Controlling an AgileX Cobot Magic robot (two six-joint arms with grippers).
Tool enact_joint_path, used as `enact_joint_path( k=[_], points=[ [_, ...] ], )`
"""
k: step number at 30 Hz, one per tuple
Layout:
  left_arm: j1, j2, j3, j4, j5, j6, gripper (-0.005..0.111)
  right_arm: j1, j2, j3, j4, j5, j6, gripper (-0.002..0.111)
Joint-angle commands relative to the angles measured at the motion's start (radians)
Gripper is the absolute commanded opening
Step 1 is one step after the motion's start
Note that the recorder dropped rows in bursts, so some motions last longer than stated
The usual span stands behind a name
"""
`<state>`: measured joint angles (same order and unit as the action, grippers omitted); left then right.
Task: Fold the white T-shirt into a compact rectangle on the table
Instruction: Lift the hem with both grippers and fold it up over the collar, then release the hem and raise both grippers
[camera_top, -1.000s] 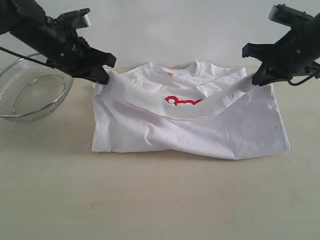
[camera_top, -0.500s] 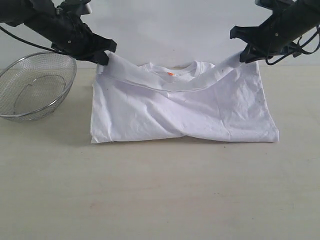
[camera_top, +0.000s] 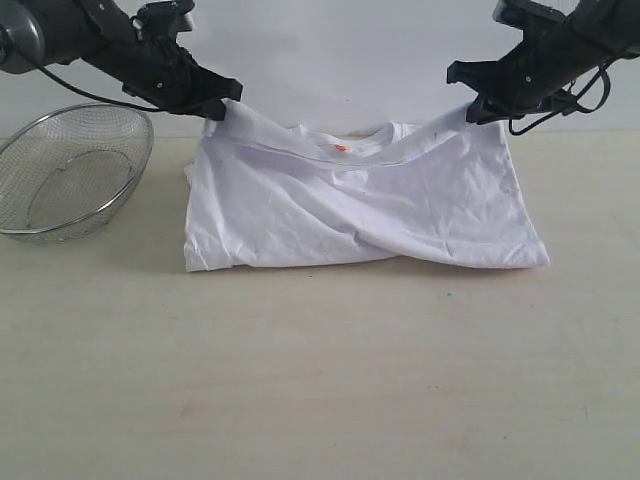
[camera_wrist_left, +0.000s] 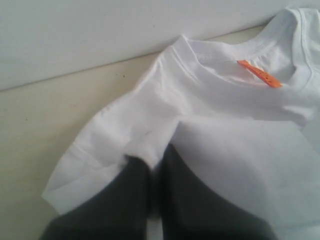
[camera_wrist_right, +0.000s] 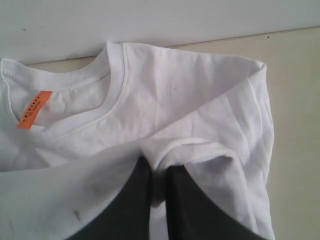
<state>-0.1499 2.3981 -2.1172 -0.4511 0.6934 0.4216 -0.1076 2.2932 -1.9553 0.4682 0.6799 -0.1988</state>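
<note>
The white T-shirt (camera_top: 360, 210) lies doubled over on the table (camera_top: 320, 380), its lower half pulled up over the chest toward the collar. The orange neck tag (camera_top: 341, 147) still shows; the lettering is covered. My left gripper (camera_top: 222, 108) is shut on the hem's left corner, held above the far left shoulder. My right gripper (camera_top: 472, 108) is shut on the hem's right corner at the far right. In the left wrist view the black fingers (camera_wrist_left: 135, 195) pinch white cloth (camera_wrist_left: 150, 145) near the collar and tag (camera_wrist_left: 260, 74). The right wrist view shows the same pinch (camera_wrist_right: 156, 167) beside the neckline (camera_wrist_right: 115, 80).
A wire-mesh metal basket (camera_top: 70, 180) stands at the left, close to the shirt's left edge and under the left arm. A pale wall (camera_top: 330, 50) rises right behind the shirt's collar. Bare tabletop stretches in front of the shirt.
Both grippers have carried the hem back toward the collar. The red lettering, visible a second ago, is now covered, and the shirt's front fold has drawn back.
</note>
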Motion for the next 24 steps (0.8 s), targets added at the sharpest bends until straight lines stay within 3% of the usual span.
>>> enact_joint_path(
  k=[1, 24],
  points=[
    [0.011, 0.019, -0.063, 0.031, -0.016, -0.003, 0.004, -0.003, 0.021, -0.04, -0.006, -0.043, 0.019, 0.0],
    [0.025, 0.099, -0.094, 0.039, -0.015, 0.005, 0.004, -0.003, 0.088, -0.051, -0.078, -0.21, 0.094, 0.001]
  ],
)
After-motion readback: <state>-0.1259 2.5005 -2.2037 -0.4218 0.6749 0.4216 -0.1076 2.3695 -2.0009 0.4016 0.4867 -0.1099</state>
